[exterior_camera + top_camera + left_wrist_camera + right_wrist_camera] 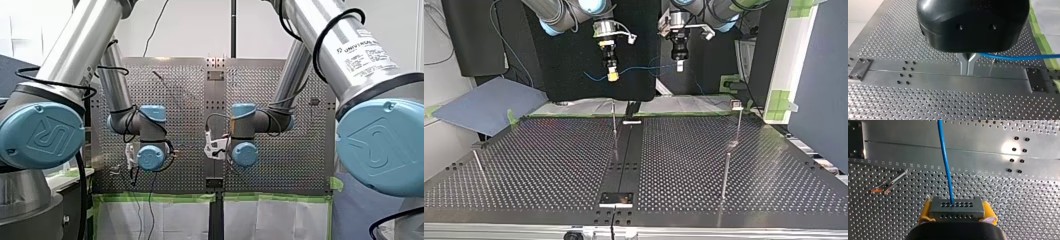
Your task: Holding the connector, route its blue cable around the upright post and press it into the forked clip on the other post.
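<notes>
My right pincer is clamping the grey connector between yellow pads, the blue cable running ahead over the worktop. My left pincer is pressing its metal fingers together on that cable. The top view is showing the upright post at centre and the forked clip at right. Behind them, at upper centre, both pincers are hanging apart and pointing down, the cable stretching between them. In the front view my left arm and my right arm are bending at the elbow.

perforated table — thin upright posts stand on it, solid strip down the middle.
</notes>
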